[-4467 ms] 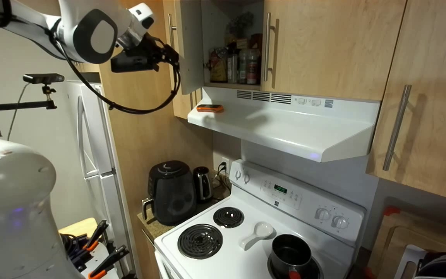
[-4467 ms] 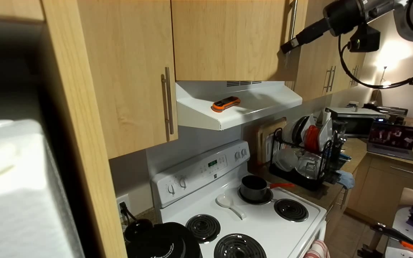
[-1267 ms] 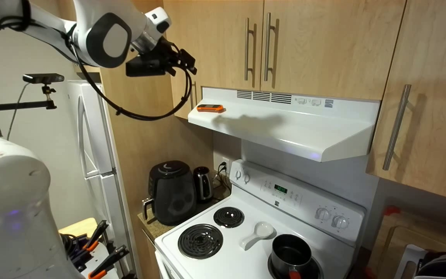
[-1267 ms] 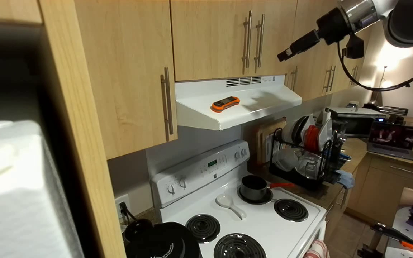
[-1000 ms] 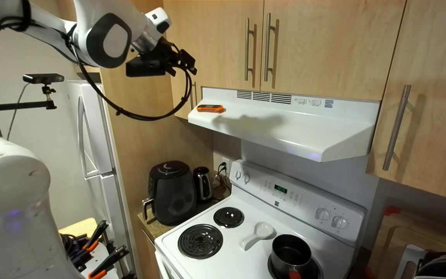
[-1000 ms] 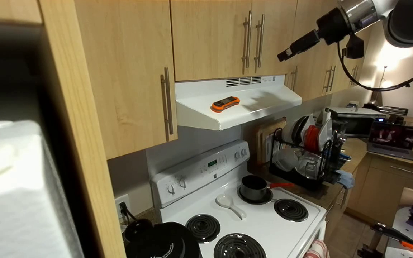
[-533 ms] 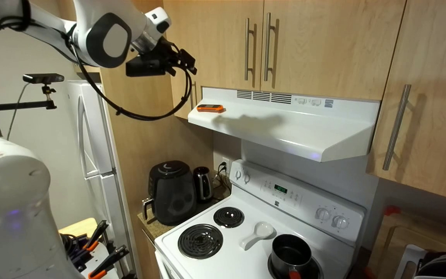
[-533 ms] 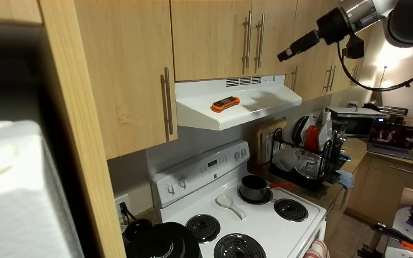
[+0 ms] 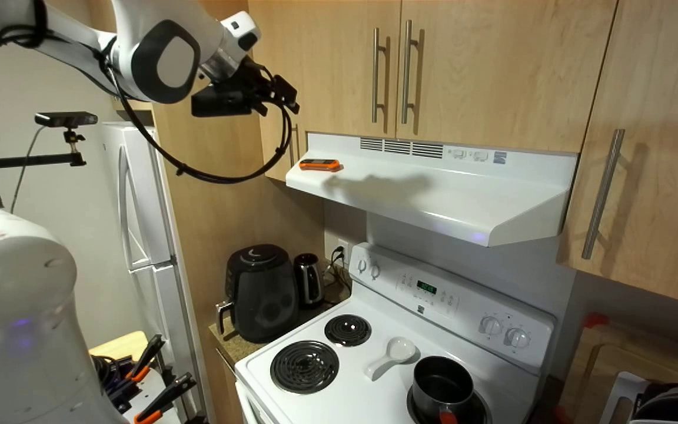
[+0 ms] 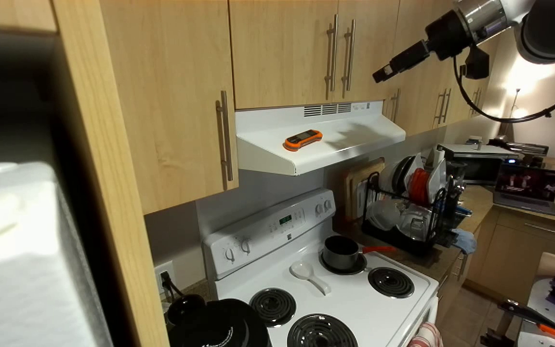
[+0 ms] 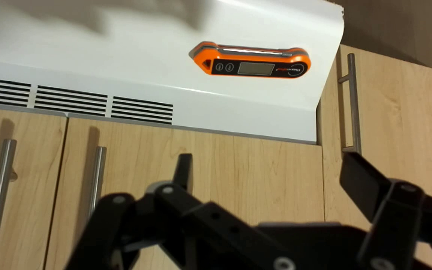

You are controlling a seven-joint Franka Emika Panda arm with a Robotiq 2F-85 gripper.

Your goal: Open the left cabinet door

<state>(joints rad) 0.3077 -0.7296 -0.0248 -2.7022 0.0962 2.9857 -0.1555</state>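
Where fingers [image 11: 364, 185] stand apart, left cabinet door [image 11: 253, 176] partly hidden, cropped

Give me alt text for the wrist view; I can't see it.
An open, empty black two-finger gripper stands before the shut light-wood left cabinet door, its slim metal bar handle outside the jaws. In this upside-down picture, a sloped white range hood appears above the door, with an orange-and-black thermometer on it.

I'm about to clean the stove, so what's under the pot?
A burner: its dark edge shows past the pot in both exterior views. The pot covers its middle, so that's hidden.
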